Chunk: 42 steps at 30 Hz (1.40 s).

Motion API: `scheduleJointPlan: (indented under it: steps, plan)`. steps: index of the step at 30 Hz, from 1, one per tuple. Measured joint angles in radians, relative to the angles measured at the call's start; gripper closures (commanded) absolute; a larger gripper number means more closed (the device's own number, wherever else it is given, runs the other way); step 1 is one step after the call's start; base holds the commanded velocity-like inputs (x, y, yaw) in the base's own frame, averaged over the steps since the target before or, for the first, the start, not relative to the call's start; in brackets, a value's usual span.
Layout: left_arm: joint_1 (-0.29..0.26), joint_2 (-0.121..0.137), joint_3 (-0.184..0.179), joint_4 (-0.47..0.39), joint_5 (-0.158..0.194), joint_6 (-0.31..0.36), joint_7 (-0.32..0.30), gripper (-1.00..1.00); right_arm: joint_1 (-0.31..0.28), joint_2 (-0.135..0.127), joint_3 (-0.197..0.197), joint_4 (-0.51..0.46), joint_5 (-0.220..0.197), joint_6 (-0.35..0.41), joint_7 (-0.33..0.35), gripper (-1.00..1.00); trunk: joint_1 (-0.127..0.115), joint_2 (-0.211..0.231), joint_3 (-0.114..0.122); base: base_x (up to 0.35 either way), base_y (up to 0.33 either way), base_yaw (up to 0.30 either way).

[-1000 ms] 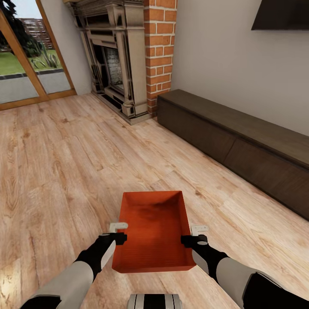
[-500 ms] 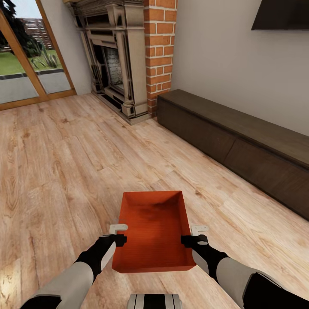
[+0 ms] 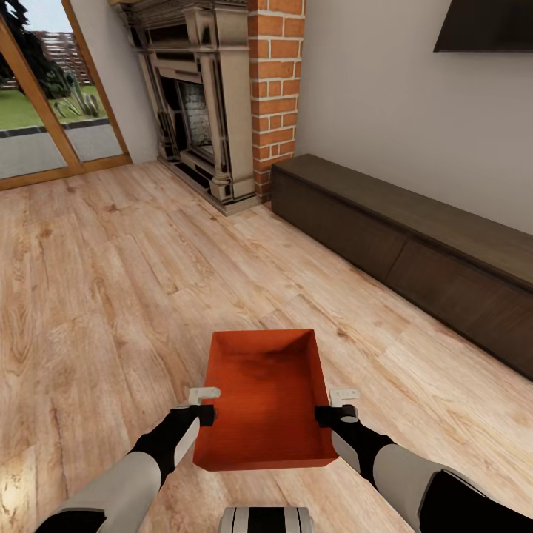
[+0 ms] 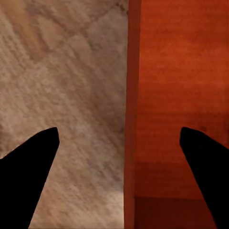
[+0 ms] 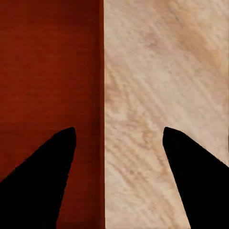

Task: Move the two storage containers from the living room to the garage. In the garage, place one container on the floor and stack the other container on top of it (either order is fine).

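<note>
While the orange-red bin (image 3: 263, 400) sits on the light wood floor (image 3: 111, 296) of the living room, the left tool (image 3: 203, 403) and the right tool (image 3: 337, 406) each straddle one of its long side walls near the end closest to the robot. Both tools are spread wide: in the left wrist view the bin's thin wall (image 4: 131, 114) runs between the two dark fingers (image 4: 28, 167) with clear gaps on both sides, and the right wrist view shows the same, the wall (image 5: 102, 114) apart from either finger (image 5: 43, 176). So nothing is pinched yet, and the task looks to be at its very start: this bin has not been lifted, a second bin cannot be seen from here, and the whole carry to the garage and the stacking there are left. The next step is probably to press both tools together on the walls; being thin and smooth, the walls may flex or slip under an uneven lift. Beyond the tools, ahead of the bin, stand a brick fireplace (image 3: 222, 104) and glass doors (image 3: 44, 111); out past the right tool runs a long dark cabinet (image 3: 414, 244) with a black TV (image 3: 485, 26) above it. None of these crowd the bin, and the floor around it looks open.
</note>
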State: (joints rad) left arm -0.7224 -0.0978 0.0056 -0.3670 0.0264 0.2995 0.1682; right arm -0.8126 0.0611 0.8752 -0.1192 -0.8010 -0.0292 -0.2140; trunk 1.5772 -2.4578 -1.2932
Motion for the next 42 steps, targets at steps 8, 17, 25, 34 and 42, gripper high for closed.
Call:
scheduleJointPlan:
  steps: [8,17,25,34,42]
  plan:
    - [0.000,-0.001,-0.003,-0.001,0.022,-0.011,-0.006,1.00,0.000,0.000,0.008,-0.003,-0.004,0.003,0.006,1.00,0.000,0.000,0.000,0.000,0.000,0.000]
    - [0.000,-0.003,-0.005,-0.003,0.025,-0.008,-0.006,1.00,0.000,0.000,0.008,-0.019,-0.005,0.002,0.005,1.00,0.000,0.000,0.000,0.000,0.000,0.000]
    - [0.000,-0.004,-0.005,-0.004,0.025,-0.011,-0.005,1.00,0.000,-0.001,0.007,-0.018,-0.005,0.002,0.006,1.00,0.000,0.000,0.000,0.000,0.000,0.000]
    - [0.000,-0.003,-0.004,-0.003,0.025,-0.004,-0.007,1.00,0.000,0.001,0.011,-0.017,-0.007,0.003,0.005,1.00,-0.031,0.056,0.025,0.000,0.000,0.000]
    - [0.000,-0.004,-0.002,-0.004,0.021,-0.002,-0.008,1.00,0.000,0.002,0.009,-0.012,-0.007,0.001,0.007,1.00,-0.061,0.112,0.050,0.000,0.000,0.000]
